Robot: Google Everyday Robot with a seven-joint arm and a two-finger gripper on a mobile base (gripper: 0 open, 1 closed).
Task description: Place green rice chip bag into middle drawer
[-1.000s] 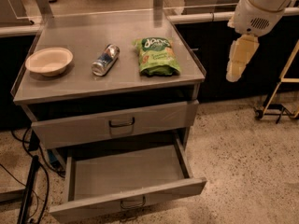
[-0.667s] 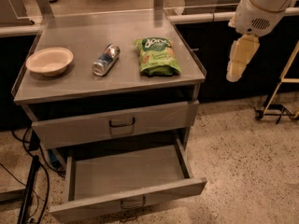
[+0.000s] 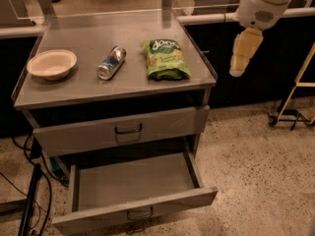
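Grey steel desk (image 3: 88, 38): flat top with a low raised rim, three items lying on it in a row. Speckled pale floor (image 3: 256, 171) all round it, with black cables (image 3: 29, 200) on the floor at the left.

Middle drawer (image 3: 133, 181): wide, shallow, grey steel, pulled out toward the camera. Its inside shows bare metal, and a small dark pull handle sits on the front panel at the bottom of the view. Directly above it is the upper drawer (image 3: 162, 124), grey steel with a dark handle, pushed in flush.

White robot arm (image 3: 263, 4) comes in from the upper right corner. The tool (image 3: 238, 69), pale cream, hangs from it pointing down, in the air beyond the desk's right edge and in front of a dark cabinet front. Released or clenched: cannot tell from this view.

Green rice chip bag (image 3: 166, 58): crinkly, bright green, white lettering. It lies flat on the right part of the desk top, near the right rim, with the lettered end toward the back. It sits left of the tool, well apart from it, with the desk rim between the two. The open middle drawer is below and in front of the bag.

Cream round bowl (image 3: 51, 64): upright on the left part of the desk top.

Silver-blue can (image 3: 111, 63): on its side, angled, between bowl and bag, touching neither.
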